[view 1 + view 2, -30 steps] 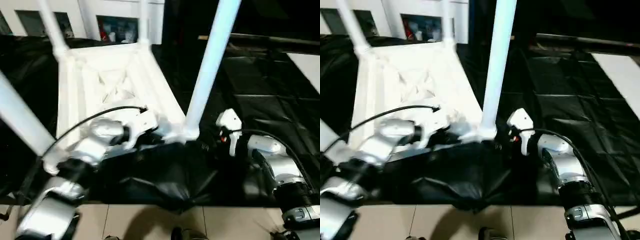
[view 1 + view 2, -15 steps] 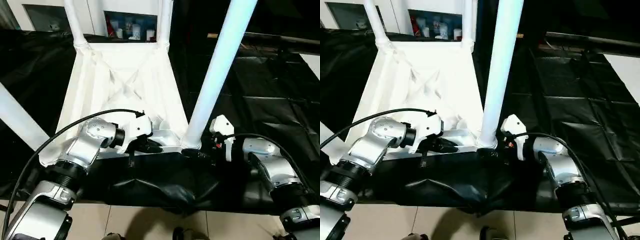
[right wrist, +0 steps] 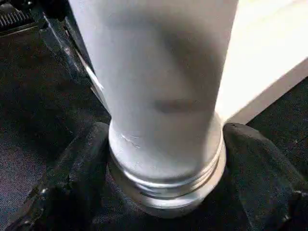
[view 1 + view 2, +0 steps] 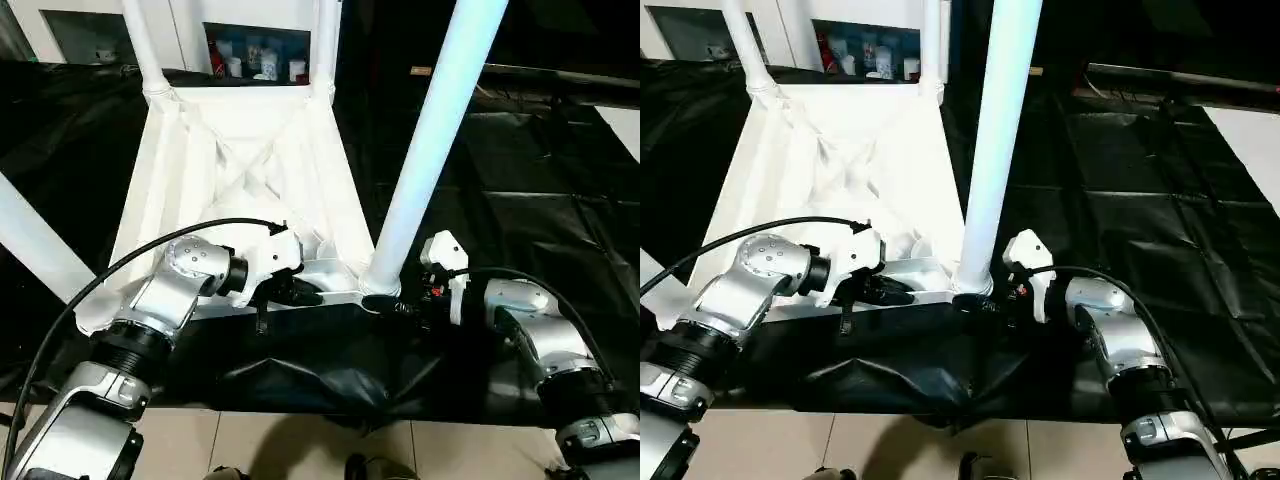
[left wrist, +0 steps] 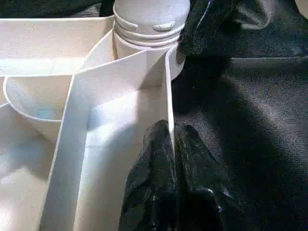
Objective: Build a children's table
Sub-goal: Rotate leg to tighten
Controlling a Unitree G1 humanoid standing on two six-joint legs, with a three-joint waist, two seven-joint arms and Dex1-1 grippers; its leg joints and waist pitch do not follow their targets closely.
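The children's table lies upside down on black sheeting, its ribbed underside [image 4: 240, 160] facing up and its white legs standing in the corner sockets. My left gripper [image 5: 171, 127] is shut on the thin near rim wall [image 5: 166, 86], just left of the near right corner; it also shows as left gripper [image 4: 305, 295]. My right gripper [image 3: 166, 132] is at the base of the near right leg [image 4: 430, 140]. One black finger [image 3: 72, 178] sits on each side of the leg's collar [image 3: 168, 183], pressed against it. From the head view, the right gripper [image 4: 975, 303] is at that same corner.
Other legs rise at the far left [image 4: 140, 45], far right [image 4: 325, 45] and near left [image 4: 35, 245]. Black sheeting [image 4: 520, 200] covers the ground, bunched in a fold [image 4: 330, 375] by my arms. Tiled floor [image 4: 300, 445] is nearest; cabinets [image 4: 255, 60] stand behind.
The camera has steadied and shifted, so the whole picture has moved. Both grippers stay at the near rim and the near right leg's base.
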